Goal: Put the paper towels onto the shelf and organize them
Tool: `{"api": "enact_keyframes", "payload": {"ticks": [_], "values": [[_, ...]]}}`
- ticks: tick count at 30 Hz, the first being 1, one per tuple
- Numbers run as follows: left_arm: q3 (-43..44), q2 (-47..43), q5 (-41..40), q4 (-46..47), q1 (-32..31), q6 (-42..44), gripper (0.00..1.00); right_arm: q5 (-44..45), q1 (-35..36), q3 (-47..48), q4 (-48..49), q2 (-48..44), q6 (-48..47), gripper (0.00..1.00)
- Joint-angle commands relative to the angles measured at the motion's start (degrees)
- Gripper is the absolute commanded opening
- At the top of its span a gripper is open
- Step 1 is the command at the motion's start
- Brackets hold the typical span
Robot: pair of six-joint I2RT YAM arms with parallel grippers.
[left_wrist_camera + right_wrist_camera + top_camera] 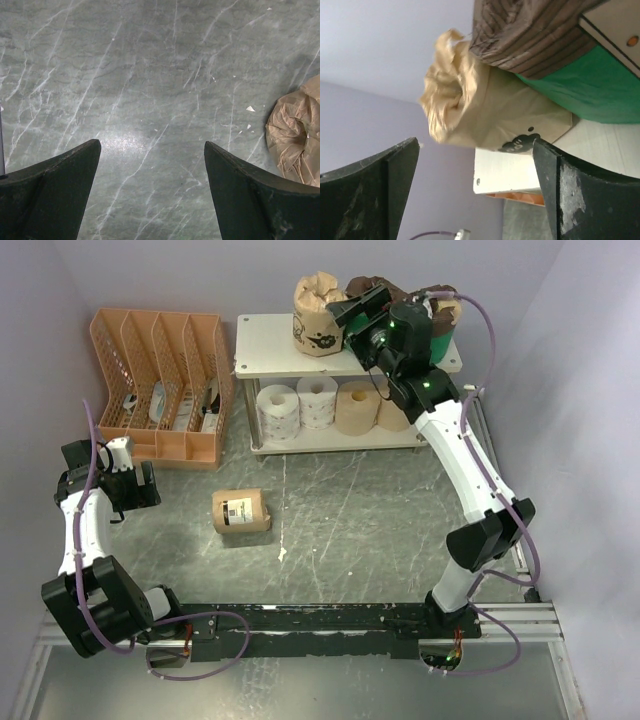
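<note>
**Bench** [380, 500]. Grey marbled top that carries everything below. Places are given from the shelf.

**Shelf** [270, 345]. Low white two-tier rack, the landmark.
- The far left end of the top board is bare.
- My guess is that this space is for the stock still out.

**Orange file organizer** [160, 385]. Just left of the shelf. Not part of the job.

**Right hand** [475, 145].
- Reaches over the shelf's top tier.
- Its fingers stand wide apart with nothing between them.
- It is clear of the rolls just beyond its tips.

**Left hand** [152, 150].
- Well in front of the shelf and off to its left, over bare bench.
- Fingers spread wide, holding and touching nothing.
- It appears to be waiting for the loose roll beside it.

**Green-wrapped roll** [570, 85].
- Top tier, right part, standing with its brown end up.
- The right arm hides most of it, so I cannot tell how many there are.

**Tan-wrapped roll** [495, 115]. Top tier, pressed against the green one, probably so neither topples.

**Lower-tier row.**
- White dotted roll [278, 410], white roll [318, 400] and two bare tan rolls [357, 407].
- They stand on end, side by side.
- Upright seems chosen so they keep still and pack close.

**Stray roll** [241, 511].
- Tan-wrapped, on its side on the bench.
- Well in front of the shelf's left end.
- Not yet shelved.
</note>
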Motion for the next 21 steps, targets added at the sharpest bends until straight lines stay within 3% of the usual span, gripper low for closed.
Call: {"api": "enact_keyframes", "payload": {"ticks": [1, 4, 7, 10, 14, 17, 21], "values": [[1.80, 0.84, -0.99, 0.07, 0.52, -0.74, 0.96, -2.60, 0.14, -0.14, 5.46, -2.40, -6.82, 1.00], [1.87, 1.06, -0.47, -0.06, 0.49, -0.55, 0.96, -6.26, 4.04, -1.37, 7.73, -4.37, -16.32, 1.00], [1.83, 0.81, -0.44, -0.07, 0.54, -0.46, 0.96, -18.18, 10.02, -5.34, 9.18, -6.58, -30.92, 1.00], [1.76, 0.42, -1.17, 0.09, 0.56, -0.79, 0.96, -34.61, 15.70, -14.78, 8.90, -10.48, -46.07, 1.00], [1.67, -0.29, -1.46, 0.37, 0.51, -0.98, 0.96, -40.19, 18.96, -29.91, 6.70, -13.43, -63.68, 1.00], [1.65, -0.56, -1.37, 0.28, 0.51, -0.98, 0.96, -38.53, 18.96, -40.33, 9.85, -13.69, -66.14, 1.00], [1.48, -0.63, -1.83, 0.65, 0.51, -1.22, 0.96, -40.10, 18.84, -47.92, 18.60, -12.55, -60.08, 1.00]]}}
